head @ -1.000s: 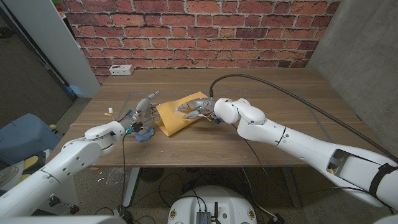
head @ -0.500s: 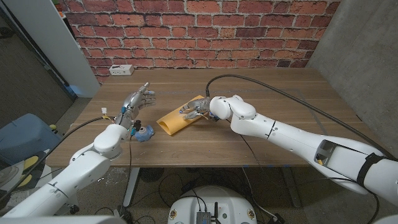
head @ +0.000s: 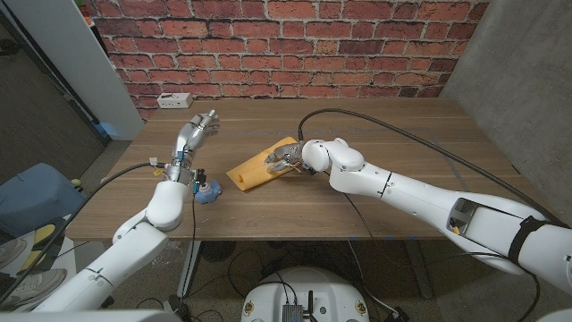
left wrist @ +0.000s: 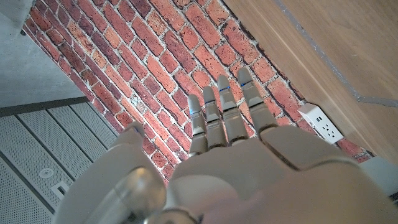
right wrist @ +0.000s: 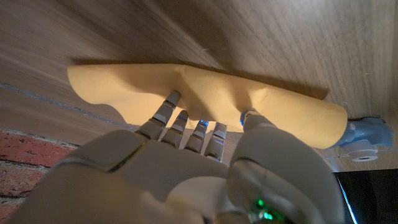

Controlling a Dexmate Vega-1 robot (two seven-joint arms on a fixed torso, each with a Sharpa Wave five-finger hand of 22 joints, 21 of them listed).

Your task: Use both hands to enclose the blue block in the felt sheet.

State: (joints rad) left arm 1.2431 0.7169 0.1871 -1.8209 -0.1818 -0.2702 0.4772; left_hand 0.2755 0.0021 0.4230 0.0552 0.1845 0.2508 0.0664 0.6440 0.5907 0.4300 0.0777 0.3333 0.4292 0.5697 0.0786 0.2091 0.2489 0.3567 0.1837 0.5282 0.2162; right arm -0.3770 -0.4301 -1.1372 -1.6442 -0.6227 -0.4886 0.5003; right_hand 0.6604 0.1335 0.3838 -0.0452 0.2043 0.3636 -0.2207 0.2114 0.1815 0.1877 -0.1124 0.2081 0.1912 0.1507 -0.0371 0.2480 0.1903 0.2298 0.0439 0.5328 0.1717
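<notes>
Room: a red brick wall (head: 286, 36) stands behind the wooden surface (head: 384, 143); a white power strip (head: 174, 100) lies at its far edge.
Felt sheet: the yellow felt sheet (head: 255, 170) lies folded into a loose roll, directly under the right fingertips.
Right hand: the right hand (head: 284, 160) presses its fingers (right wrist: 186, 124) down on the felt's upper layer; I judge it holds the fold in place rather than pinching it.
Left hand: the left hand (head: 198, 130) is raised off the surface, fingers (left wrist: 224, 115) straight and released, grasping nothing; the felt is well apart from them.
Blue block: no block can be seen inside the felt; whether it lies inside the roll or outside it, I cannot tell. A small blue object (head: 208, 190) sits just beside the left wrist; I cannot tell whether it is the block.
Risk: with one hand alone on it, the springy felt may unroll at the end farthest from the fingers.
Views: the right wrist view shows ridges in the felt between the fingers, too small in the head view; the left wrist view shows the fingers close together, pointing at the wall.
</notes>
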